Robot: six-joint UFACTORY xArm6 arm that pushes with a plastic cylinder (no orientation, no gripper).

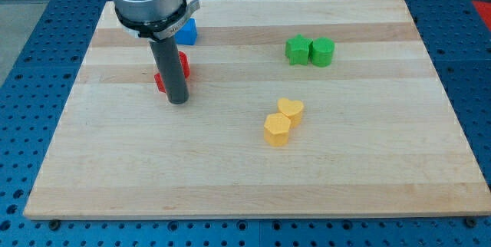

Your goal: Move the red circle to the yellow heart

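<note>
My tip [178, 101] is down on the wooden board [230, 178], just in front of red blocks [184, 64] half hidden behind my rod, shapes unclear; I carry no claw. The yellow heart [291, 110] sits well right, touching a yellow block [277, 130].

The red circle [183, 64] lies flat on the board's upper left part, mostly hidden behind the rod (only its right edge shows, so its round shape is hard to confirm). The yellow heart [291, 110] lies flat well to the red circle's right and lower in the view, lobes facing the view's top.
</note>
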